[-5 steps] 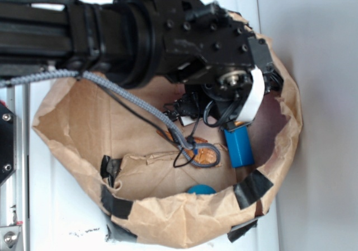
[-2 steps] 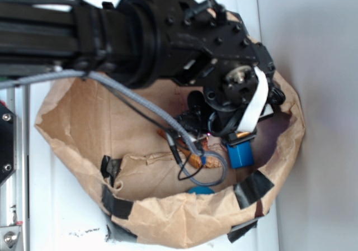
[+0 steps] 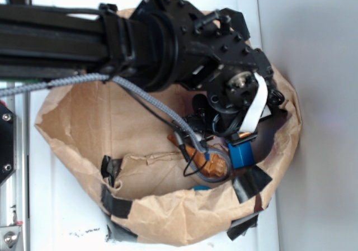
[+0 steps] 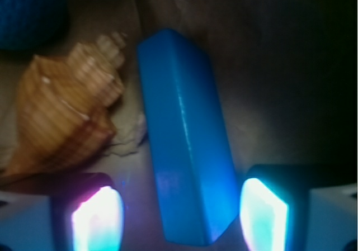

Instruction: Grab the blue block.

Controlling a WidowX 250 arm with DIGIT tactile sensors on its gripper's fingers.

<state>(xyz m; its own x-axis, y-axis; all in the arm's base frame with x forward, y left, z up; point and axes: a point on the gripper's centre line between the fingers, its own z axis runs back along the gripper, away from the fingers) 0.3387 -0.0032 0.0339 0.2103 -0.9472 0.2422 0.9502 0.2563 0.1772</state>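
The white bench [image 3: 67, 217] carries a crumpled brown paper bag [image 3: 78, 128] patched with black tape [image 3: 114, 203], and the black arm [image 3: 168, 44] reaches across it from 9 o'clock toward 3 o'clock. Compared with a second ago the arm's wrist sits lower and deeper inside the bag, and its grey braided cable [image 3: 151, 103] now drapes over the shell, hiding more of the bag floor. The tool [image 4: 179, 212] points down into the bag at the 4 o'clock side; in the wrist view its two glowing fingertips [image 4: 95, 217] stand wide apart, one on each side of the near end of the blue block [image 4: 187, 150], with a clear gap to the block on the left side only. The blue block lies flat on the bag floor, long axis running from 12 to 6 o'clock in the wrist view, and less of it shows from outside than a second ago because the tool now covers its upper part. The brown seashell [image 4: 61, 111] lies just beside the block at 9 o'clock. The blue ball [image 4: 31, 10] sits at 10 o'clock, and from outside only a sliver of it remains above the bag rim.
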